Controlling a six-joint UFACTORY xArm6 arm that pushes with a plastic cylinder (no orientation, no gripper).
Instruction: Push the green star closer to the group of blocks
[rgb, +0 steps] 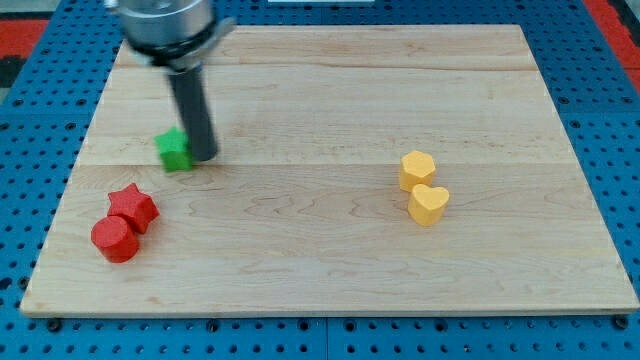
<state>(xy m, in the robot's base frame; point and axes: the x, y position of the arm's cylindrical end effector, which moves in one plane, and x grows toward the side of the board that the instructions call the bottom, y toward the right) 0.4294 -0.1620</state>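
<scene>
Pressing against the right side of the small green star-shaped block (174, 150), my tip (204, 156) stood at the end of the straight dark rod, which came down from the grey metal arm housing (165, 25) at the table's top left corner. No jaws existed on this rig, so nothing was apart, together or clamped; the rod alone touched the block. The green star sat in the left part of the pale wooden table top (330, 100), roughly midway between the top and bottom edges and near the left edge. Toward the bottom left corner lay the red star-shaped block (133, 207), with the red cylinder block (115, 240) touching it on its lower left. These two were apart from the green star, nearer the bottom edge. Well apart, in the right half of the table, the yellow hexagonal block (417, 170) sat just above the yellow heart-shaped block (429, 204), the pair touching. Around the table spread a blue perforated board (30, 120).
</scene>
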